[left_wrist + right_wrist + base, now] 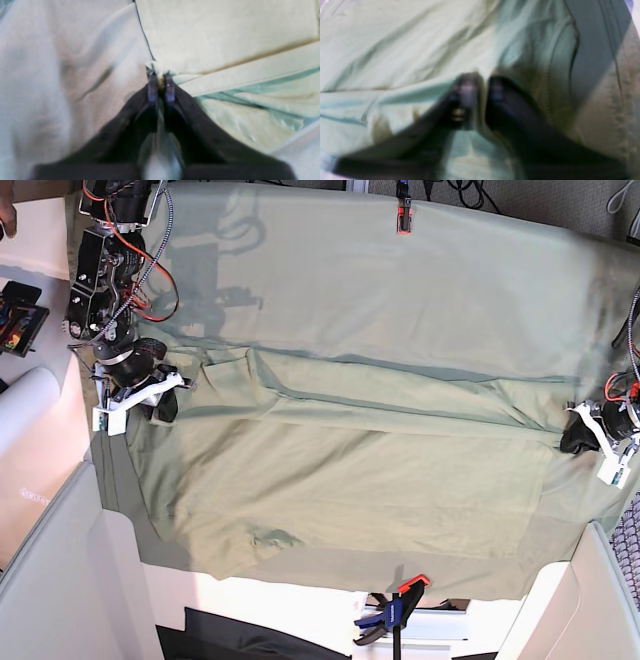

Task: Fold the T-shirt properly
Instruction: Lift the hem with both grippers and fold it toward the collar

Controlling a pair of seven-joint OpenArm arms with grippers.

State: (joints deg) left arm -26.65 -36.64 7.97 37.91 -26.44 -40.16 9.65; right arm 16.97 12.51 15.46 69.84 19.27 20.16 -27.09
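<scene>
Both arms reach low over the cloth sheet (480, 290), the left gripper (160, 75) nearly closed on a bunched corner of the T-shirt (350, 470) spread across the middle, while the right gripper (480, 87) stands slightly parted, its hold unclear.

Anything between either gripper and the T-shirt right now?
Nothing visible. The left gripper has T-shirt fabric pinched between its tips. The right gripper sits at the shirt's opposite edge, nothing between; its wrist view is too blurred to tell contact.
</scene>
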